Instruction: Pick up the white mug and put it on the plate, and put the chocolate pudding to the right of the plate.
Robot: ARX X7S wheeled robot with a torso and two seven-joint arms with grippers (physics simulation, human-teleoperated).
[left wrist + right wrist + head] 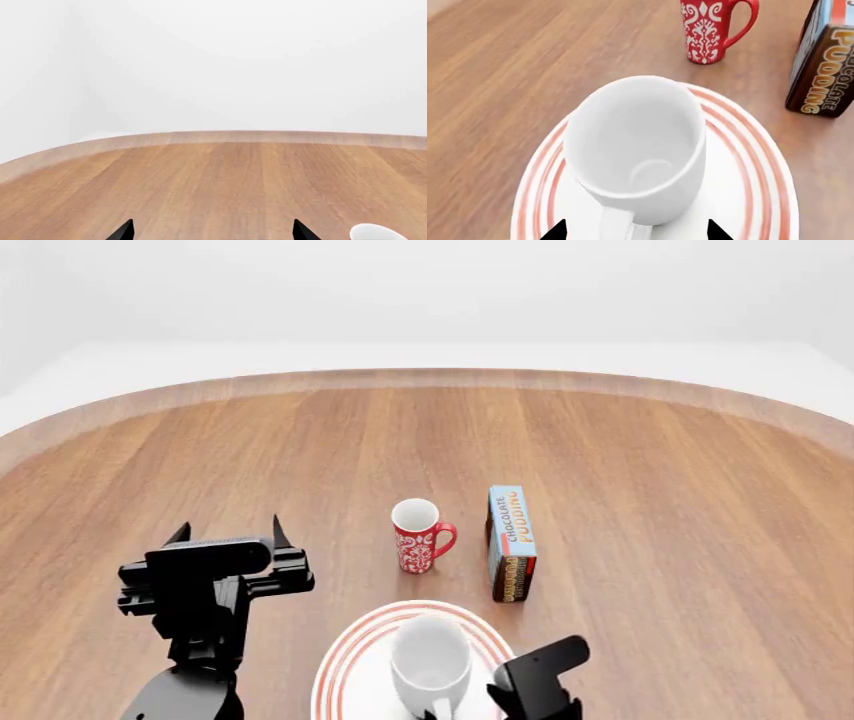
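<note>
Mug (430, 658): upright on the plate (350, 652), handle toward the robot.
Pudding (513, 542): standing on the worktop (667, 500), beyond the plate's right edge, beside the red mug (418, 536).
Right gripper (635, 231): fingers apart, either side of the mug's handle.
Left gripper (227, 533): spread, holding nothing.

A broad wooden table (641, 480) fills most of the head view, its top a warm reddish-brown with grain running away from the camera. Its far edge curves in a rounded arc, finished with a paler band (441, 378) along the rim. Beyond that edge lies a pale, whitish floor (427, 352), and past it a plain white wall (427, 285). Left of the table a faint vertical seam (81, 65) may be a room corner. The light is soft and even.
</note>
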